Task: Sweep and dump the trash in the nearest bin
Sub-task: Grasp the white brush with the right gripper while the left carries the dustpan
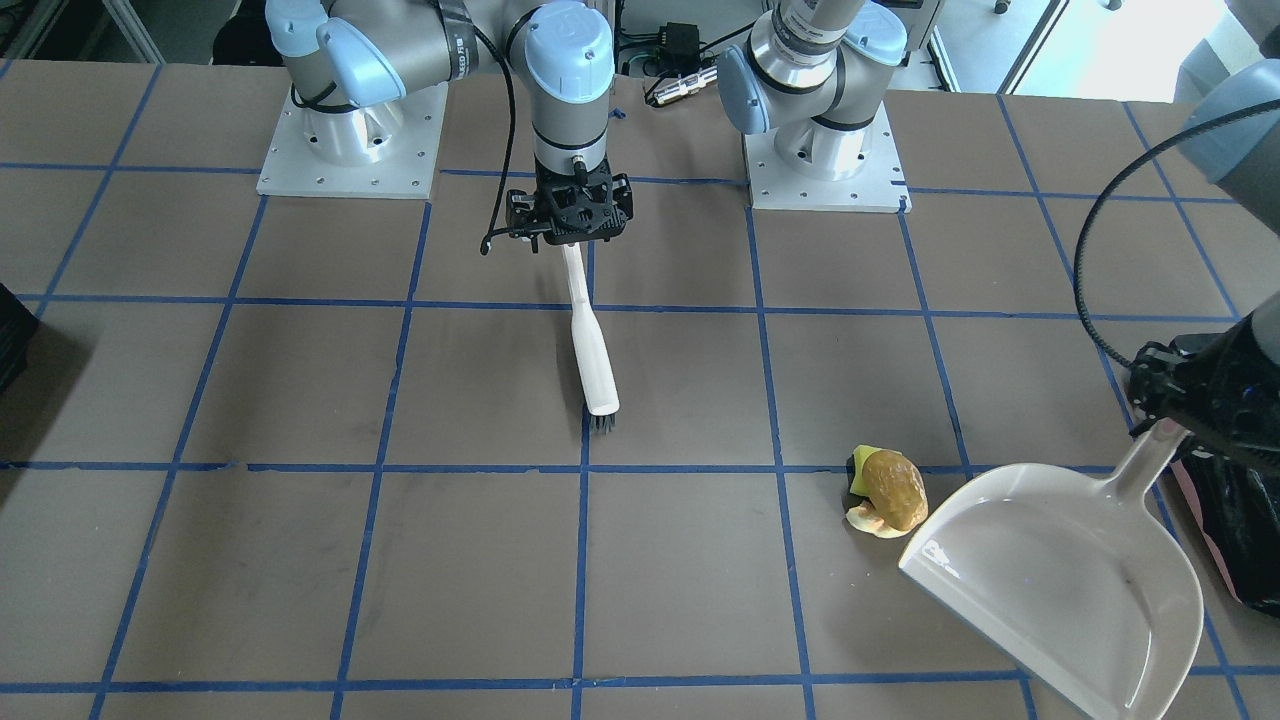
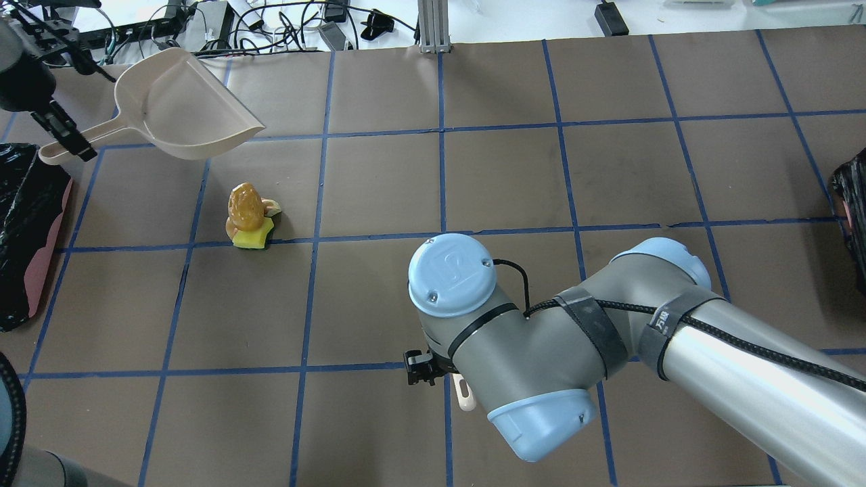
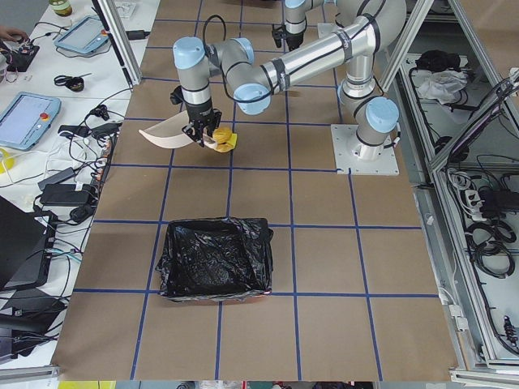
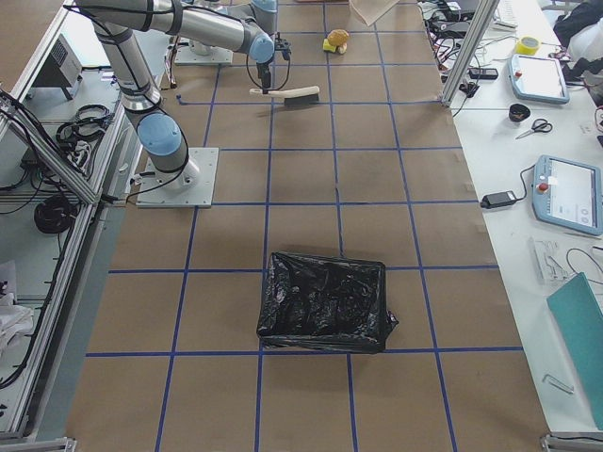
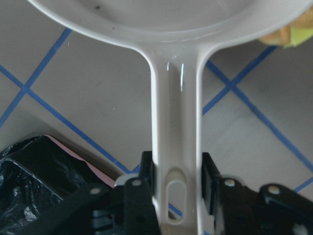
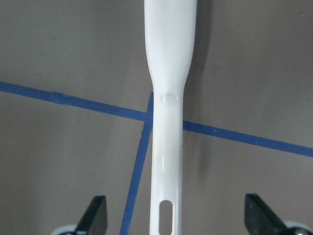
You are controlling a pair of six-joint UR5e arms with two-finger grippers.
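The trash (image 1: 885,490) is a small pile: a golden-brown lump on a pale pastry piece and a yellow-green wedge; it also shows in the overhead view (image 2: 247,216). My left gripper (image 5: 177,172) is shut on the handle of a beige dustpan (image 1: 1060,570), whose open lip is held well above the table. A white brush (image 1: 590,350) lies on the table, bristles toward the operators' side. My right gripper (image 6: 178,215) is open, its fingers wide apart on either side of the brush handle (image 6: 168,73). The pink-sided bin (image 2: 27,223) with a black bag stands by the left gripper.
A second black-bagged bin (image 2: 852,196) stands at the table's far right end. Both arm bases (image 1: 350,140) are bolted at the robot's side of the table. Blue tape lines grid the brown tabletop. Cables and devices lie beyond the far edge.
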